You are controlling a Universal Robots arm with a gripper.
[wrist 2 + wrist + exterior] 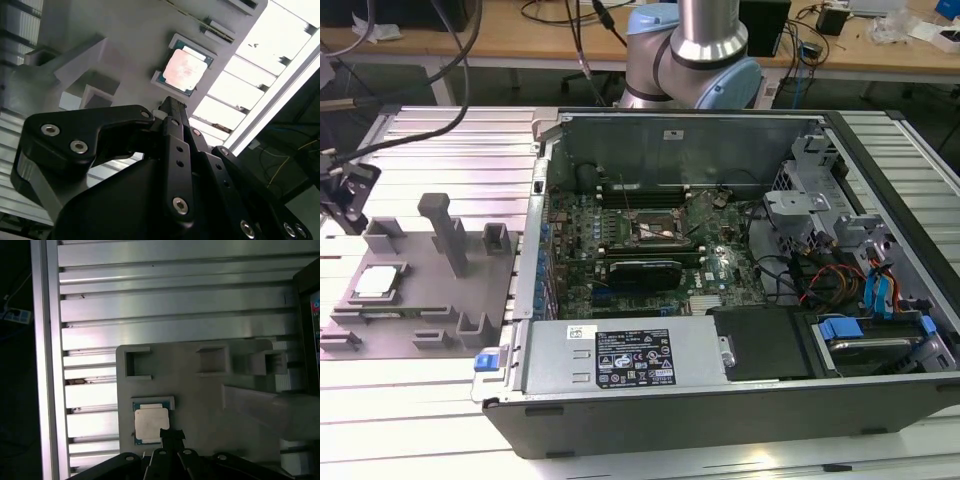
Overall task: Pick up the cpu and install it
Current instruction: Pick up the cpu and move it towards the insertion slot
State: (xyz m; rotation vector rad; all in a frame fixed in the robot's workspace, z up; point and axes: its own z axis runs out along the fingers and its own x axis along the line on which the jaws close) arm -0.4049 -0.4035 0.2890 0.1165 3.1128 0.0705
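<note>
Gripper (pixel 171 434), fingertips pressed together and holding nothing, hangs above the grey fixture plate (pixel 200 405), its tip just beside one edge of the cpu (pixel 151 423), which lies flat, metal top up, in its recess on that plate.

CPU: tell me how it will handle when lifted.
The CPU looks like a thin, flat square, so it is probably stiff and light, and unlikely to roll. Its smooth metal top may be slippery. It sits within raised edges on the grey holder, so it likely must come straight up, not slide.
</note>
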